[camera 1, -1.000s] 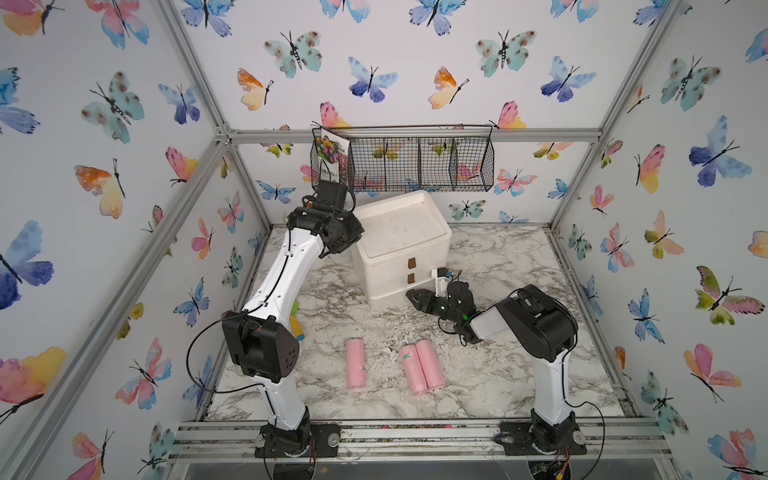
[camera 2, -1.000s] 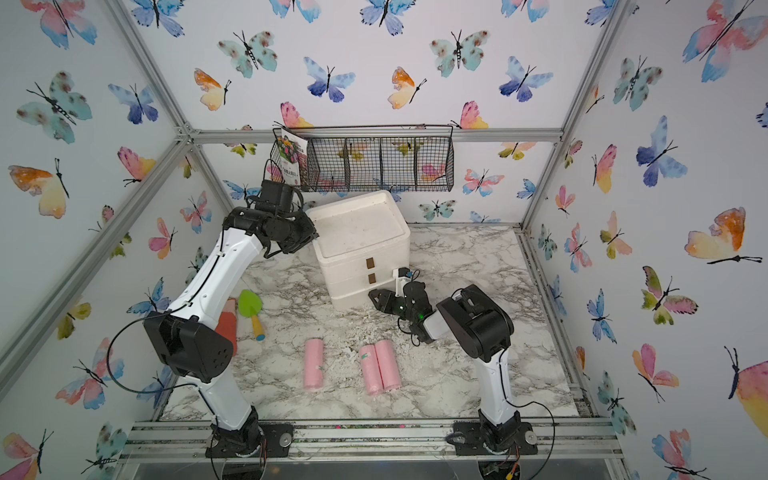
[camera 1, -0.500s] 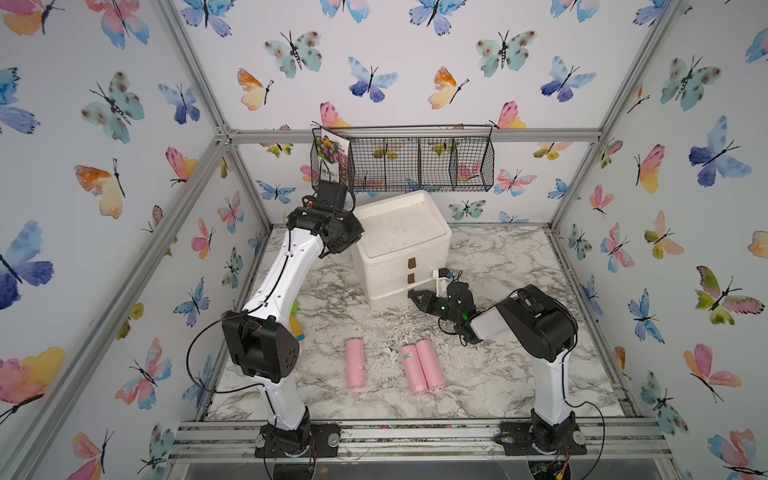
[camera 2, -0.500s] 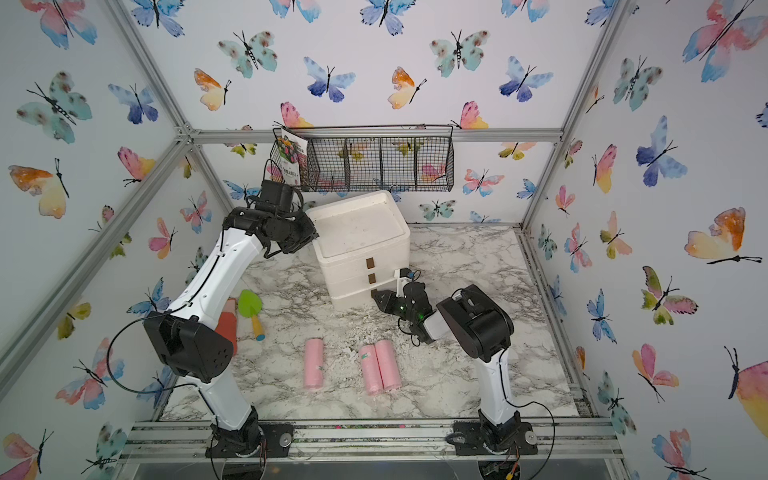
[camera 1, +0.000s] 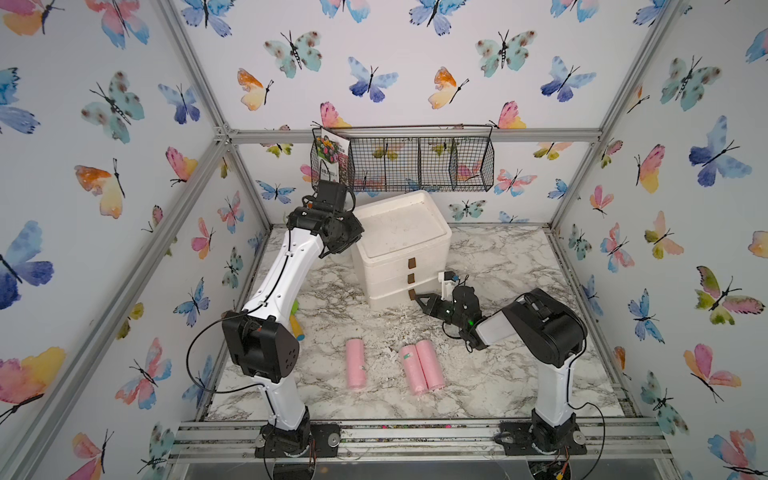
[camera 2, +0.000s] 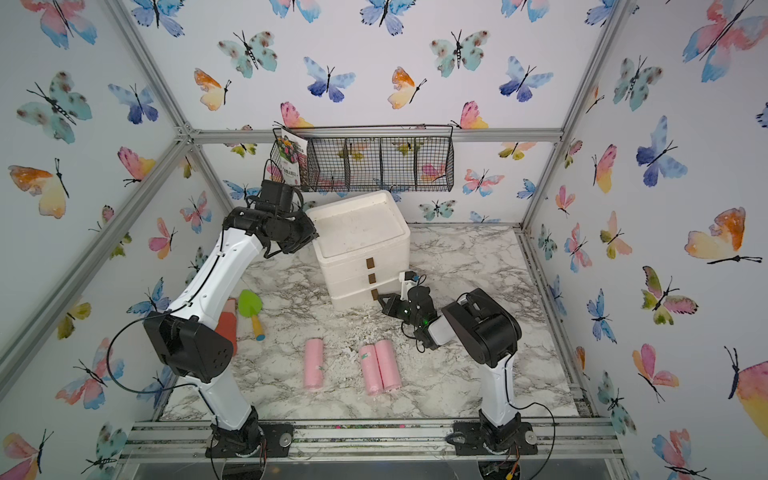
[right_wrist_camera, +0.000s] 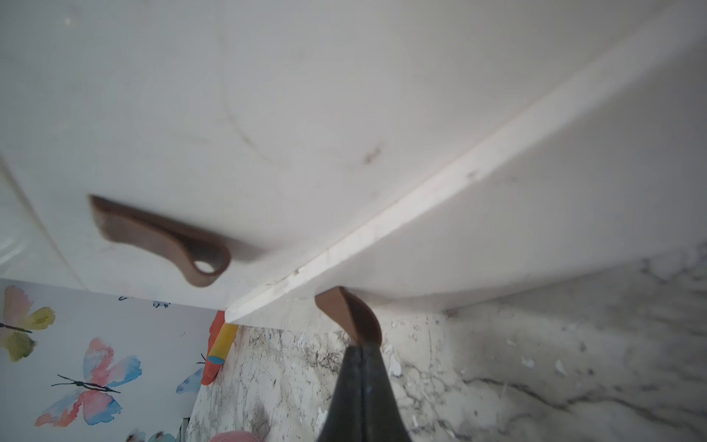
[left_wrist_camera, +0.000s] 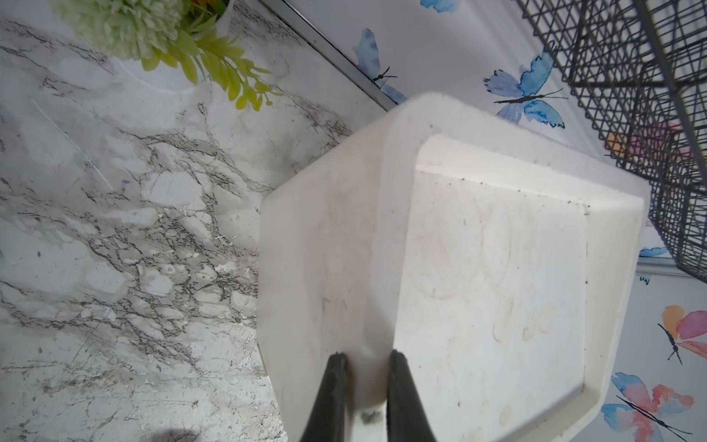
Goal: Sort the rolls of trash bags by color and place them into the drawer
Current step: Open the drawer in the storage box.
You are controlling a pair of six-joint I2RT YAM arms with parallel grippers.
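The marble table [camera 1: 498, 374] fills the lower half of both top views. The white three-drawer chest [camera 1: 399, 241] stands at its middle, toward the back wall. The left gripper [left_wrist_camera: 365, 367] is clamped on the raised rim at the left edge of the chest's top, one finger on each side of the rim wall, bracing the unit. All three drawers look shut.

The bottom drawer [camera 1: 386, 293] is the one in hand. The right gripper [right_wrist_camera: 361, 348], low at the chest's front, has its fingers pinched tight on that drawer's brown strap pull [right_wrist_camera: 344, 310].

To do this well, I judge, the pull should run straight along the drawer's own travel, toward the lower right of the frame, level with the table and slow. The strap is thin, so a sideways or upward tug could slip it free or tip the chest.

Three pink trash-bag rolls lie at lower centre, well apart from the chest; no green or yellow ones are in view. The lone roll [camera 1: 355, 363] has its long axis almost straight up and down the frame. The other two [camera 1: 430, 363] lie side by side, touching, axes parallel, upper ends leaning slightly left. A teal label [camera 1: 408, 356] shows near the upper end of the left one
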